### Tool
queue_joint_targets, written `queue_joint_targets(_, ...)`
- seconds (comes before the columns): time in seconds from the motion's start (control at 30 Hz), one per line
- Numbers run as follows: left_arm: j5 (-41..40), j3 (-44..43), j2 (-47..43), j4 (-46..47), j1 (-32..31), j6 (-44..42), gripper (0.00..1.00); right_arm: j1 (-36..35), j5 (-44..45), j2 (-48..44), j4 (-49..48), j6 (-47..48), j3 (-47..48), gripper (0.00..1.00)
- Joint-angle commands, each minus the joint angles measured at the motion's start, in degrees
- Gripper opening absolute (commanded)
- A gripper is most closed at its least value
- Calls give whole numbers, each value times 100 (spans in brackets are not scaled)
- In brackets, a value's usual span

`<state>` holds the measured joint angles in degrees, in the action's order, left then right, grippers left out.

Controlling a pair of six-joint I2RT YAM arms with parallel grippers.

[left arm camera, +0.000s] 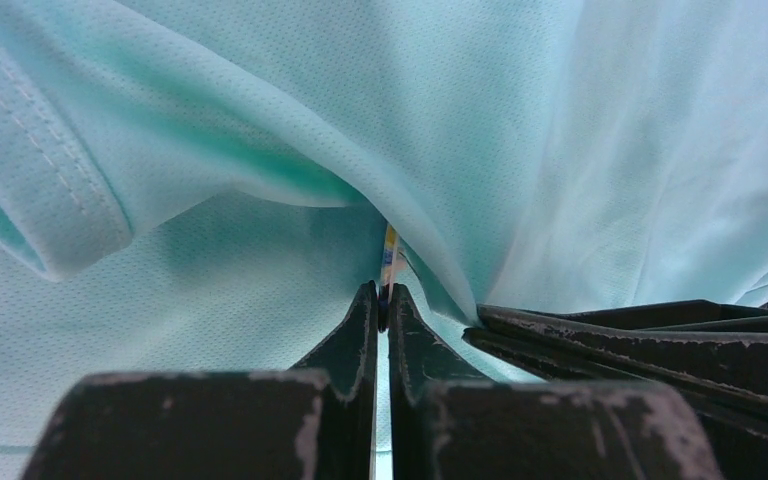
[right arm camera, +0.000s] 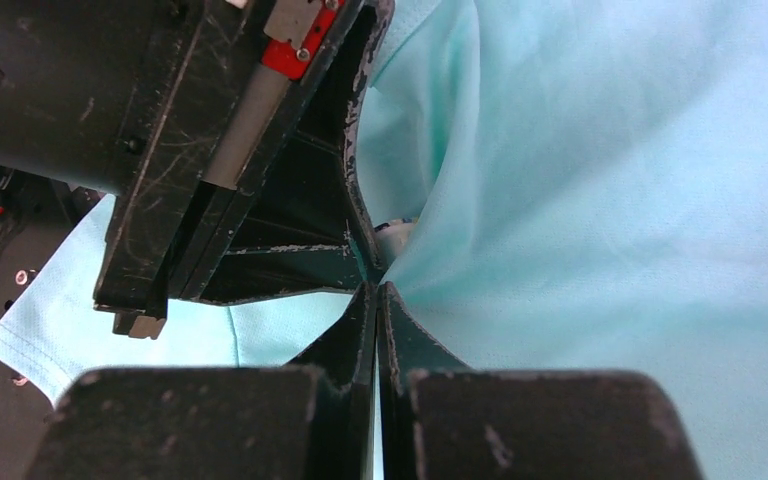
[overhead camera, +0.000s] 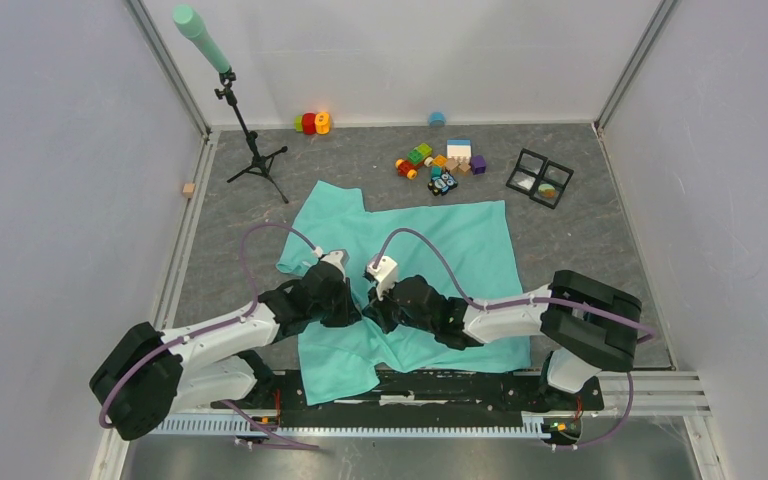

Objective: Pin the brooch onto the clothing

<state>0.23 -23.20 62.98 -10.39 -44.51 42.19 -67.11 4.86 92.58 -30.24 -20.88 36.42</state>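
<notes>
Brooch (left arm camera: 389, 262) pinched in left hand (left arm camera: 381, 300); right hand (right arm camera: 375, 292) clamps T-shirt (overhead camera: 440, 240) fold beside it.

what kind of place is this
Probably a robot lab test cell: white walls box in the table, two arms bolted to a rail, tripod and toy blocks at the back.
</notes>
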Motion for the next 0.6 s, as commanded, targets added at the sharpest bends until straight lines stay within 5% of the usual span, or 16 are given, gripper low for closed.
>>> queue_joint_targets(0.0, -49, -88, 74, 55, -40, 34, 2, 5, -312, 52, -396, 95, 97, 0)
queue_joint_targets(0.57, -49, 135, -289, 314, -40, 99, 2, 52, -636, 655, -259, 91, 313, 0)
